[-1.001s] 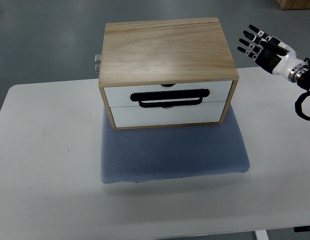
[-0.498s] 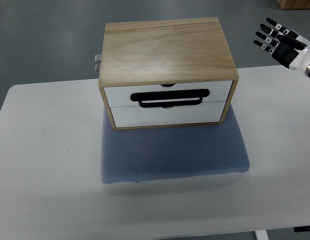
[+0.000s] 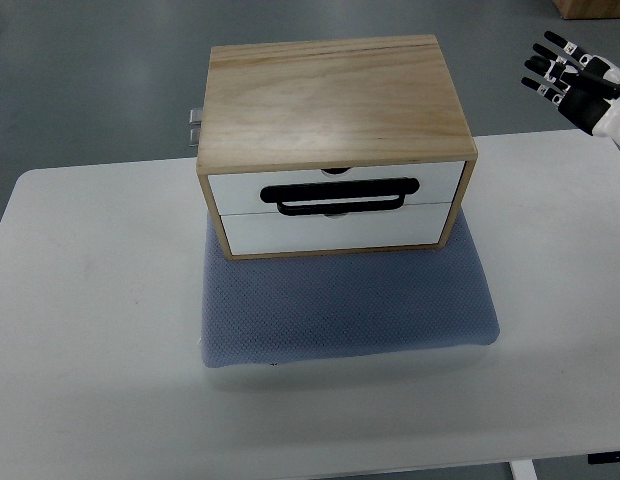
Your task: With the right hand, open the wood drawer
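A wooden box with two white drawer fronts stands on a blue-grey mat. Both drawers look pushed in; the upper drawer and lower drawer share black handles at the seam between them. My right hand is at the picture's upper right edge, far from the box and above the table's back edge, fingers spread and holding nothing. The left arm does not show.
The white table carries the mat and box. A metal fitting sticks out at the box's back left. A cardboard corner shows at the top right on the grey floor.
My right hand has drifted up and to the right, away from the box, and its arm has largely left the picture. The drawers have not moved.
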`<state>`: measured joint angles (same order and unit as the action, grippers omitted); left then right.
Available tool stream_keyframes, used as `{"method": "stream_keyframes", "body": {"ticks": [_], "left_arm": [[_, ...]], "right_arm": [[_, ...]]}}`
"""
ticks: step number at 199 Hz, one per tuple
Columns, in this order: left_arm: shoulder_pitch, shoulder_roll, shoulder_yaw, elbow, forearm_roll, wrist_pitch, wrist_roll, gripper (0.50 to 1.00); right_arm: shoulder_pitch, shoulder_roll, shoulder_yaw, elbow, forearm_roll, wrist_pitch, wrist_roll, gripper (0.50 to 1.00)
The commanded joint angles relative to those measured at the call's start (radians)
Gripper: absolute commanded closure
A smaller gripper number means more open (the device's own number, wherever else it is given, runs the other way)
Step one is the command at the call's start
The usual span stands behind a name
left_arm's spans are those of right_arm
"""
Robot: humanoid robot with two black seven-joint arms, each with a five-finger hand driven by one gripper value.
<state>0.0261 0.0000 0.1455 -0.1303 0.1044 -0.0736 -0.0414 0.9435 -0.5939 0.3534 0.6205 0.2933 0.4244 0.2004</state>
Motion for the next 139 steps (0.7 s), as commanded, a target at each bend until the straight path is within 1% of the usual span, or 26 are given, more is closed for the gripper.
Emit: {"method": "stream_keyframes", "body": {"ticks": [1, 25, 43, 51, 56, 58, 69, 71, 80, 112, 139], "left_arm": [[0.0, 0.0, 0.0, 0.0, 0.0, 0.0, 0.0, 0.5], [0.0, 0.0, 0.0, 0.0, 0.0, 0.0, 0.0, 0.5], [0.0, 0.0, 0.0, 0.0, 0.0, 0.0, 0.0, 0.5], [0.0, 0.0, 0.0, 0.0, 0.0, 0.0, 0.0, 0.5], [0.0, 0.0, 0.0, 0.0, 0.0, 0.0, 0.0, 0.5], [0.0, 0.0, 0.0, 0.0, 0.0, 0.0, 0.0, 0.5], [0.0, 0.0, 0.0, 0.0, 0.0, 0.0, 0.0, 0.5], [0.0, 0.0, 0.0, 0.0, 0.0, 0.0, 0.0, 0.5], [0.0, 0.0, 0.0, 0.0, 0.0, 0.0, 0.0, 0.5], [0.0, 0.0, 0.0, 0.0, 0.0, 0.0, 0.0, 0.5], [0.0, 0.0, 0.0, 0.0, 0.0, 0.0, 0.0, 0.5]], "right_arm": [[-0.002, 0.0, -0.002, 0.011, 0.0, 0.004, 0.001, 0.548], [-0.003, -0.003, -0.014, 0.022, -0.017, 0.013, 0.002, 0.548], [-0.002, -0.007, -0.014, 0.022, -0.103, 0.014, 0.01, 0.548], [0.003, -0.015, -0.014, 0.024, -0.166, 0.014, 0.037, 0.548], [0.008, -0.03, -0.016, 0.025, -0.215, 0.013, 0.069, 0.548], [0.008, -0.03, -0.016, 0.025, -0.215, 0.013, 0.07, 0.548], [0.012, -0.067, -0.016, 0.033, -0.305, 0.011, 0.139, 0.548], [0.012, -0.067, -0.016, 0.033, -0.306, 0.011, 0.139, 0.548], [0.026, -0.101, -0.019, 0.065, -0.37, 0.002, 0.175, 0.548], [0.067, -0.199, -0.062, 0.166, -0.519, -0.001, 0.211, 0.548], [0.144, -0.31, -0.188, 0.283, -0.609, 0.001, 0.275, 0.548]]}}
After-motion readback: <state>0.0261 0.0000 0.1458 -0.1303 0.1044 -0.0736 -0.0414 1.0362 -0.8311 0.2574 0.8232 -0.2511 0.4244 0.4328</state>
